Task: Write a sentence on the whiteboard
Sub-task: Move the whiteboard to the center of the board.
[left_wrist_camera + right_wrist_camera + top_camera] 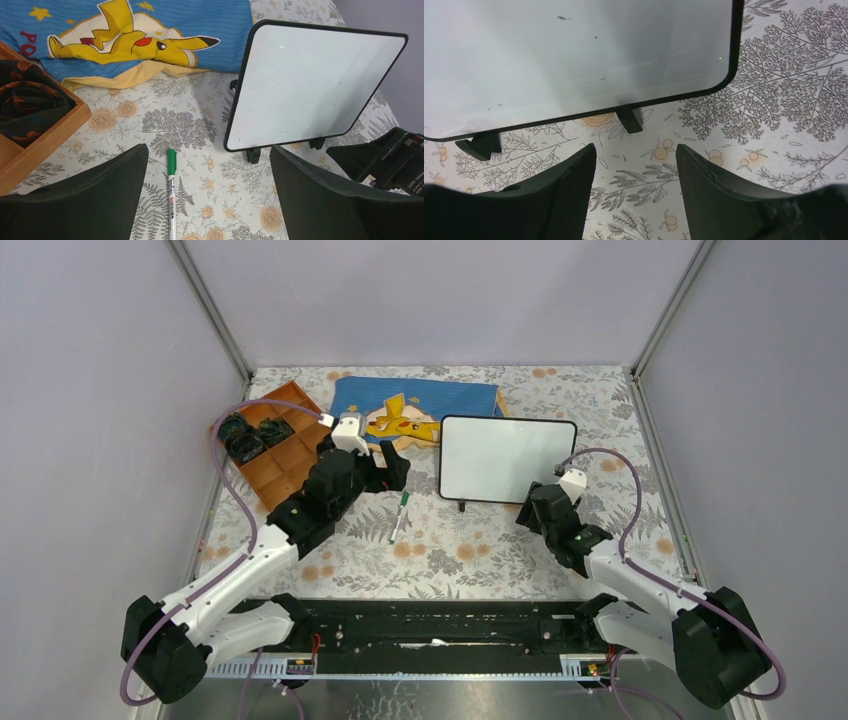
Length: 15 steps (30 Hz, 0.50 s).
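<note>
The whiteboard [507, 458] stands on its little black feet right of centre; its white face is blank, with no green words on it. It also shows in the left wrist view [310, 82] and the right wrist view [574, 55]. A green-capped white marker [400, 516] lies on the floral cloth left of the board and between the left fingers [171, 192]. My left gripper [388, 466] is open and empty above the marker. My right gripper [538, 506] is open and empty just in front of the board's lower right corner.
A blue Pikachu cloth [415, 410] lies behind the board. A wooden compartment tray [270, 445] holding dark items sits at the far left. Grey walls and metal posts enclose the floral table cover [450, 550].
</note>
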Each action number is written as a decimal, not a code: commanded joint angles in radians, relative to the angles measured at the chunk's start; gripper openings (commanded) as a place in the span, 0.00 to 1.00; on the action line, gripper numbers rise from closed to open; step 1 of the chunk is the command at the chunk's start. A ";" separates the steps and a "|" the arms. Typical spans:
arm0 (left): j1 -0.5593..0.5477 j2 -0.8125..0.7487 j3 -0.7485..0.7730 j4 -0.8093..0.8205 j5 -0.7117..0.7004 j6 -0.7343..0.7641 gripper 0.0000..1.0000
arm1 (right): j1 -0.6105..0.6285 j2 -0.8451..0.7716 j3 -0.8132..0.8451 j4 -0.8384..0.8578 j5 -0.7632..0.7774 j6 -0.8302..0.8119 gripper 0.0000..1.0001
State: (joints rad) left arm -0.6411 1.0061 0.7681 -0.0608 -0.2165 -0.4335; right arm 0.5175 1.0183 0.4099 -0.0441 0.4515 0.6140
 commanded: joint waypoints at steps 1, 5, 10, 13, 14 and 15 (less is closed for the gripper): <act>-0.006 0.013 0.007 0.029 0.010 0.019 0.99 | -0.005 0.045 0.003 0.113 -0.019 -0.044 0.64; -0.008 0.014 0.008 0.033 0.011 0.020 0.99 | -0.006 0.095 0.014 0.131 -0.018 -0.056 0.61; -0.007 0.011 0.010 0.033 0.014 0.019 0.99 | -0.006 0.173 0.042 0.145 0.003 -0.072 0.56; -0.008 0.004 0.008 0.033 0.014 0.018 0.99 | -0.009 0.209 0.054 0.159 0.012 -0.081 0.55; -0.008 0.003 0.008 0.033 0.014 0.018 0.99 | -0.009 0.221 0.058 0.164 0.014 -0.084 0.55; -0.008 0.001 0.008 0.033 0.014 0.018 0.99 | -0.010 0.230 0.063 0.170 0.015 -0.087 0.54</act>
State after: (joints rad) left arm -0.6411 1.0225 0.7681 -0.0612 -0.2073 -0.4332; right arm 0.5163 1.2179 0.4206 0.0662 0.4465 0.5564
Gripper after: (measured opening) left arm 0.987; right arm 0.554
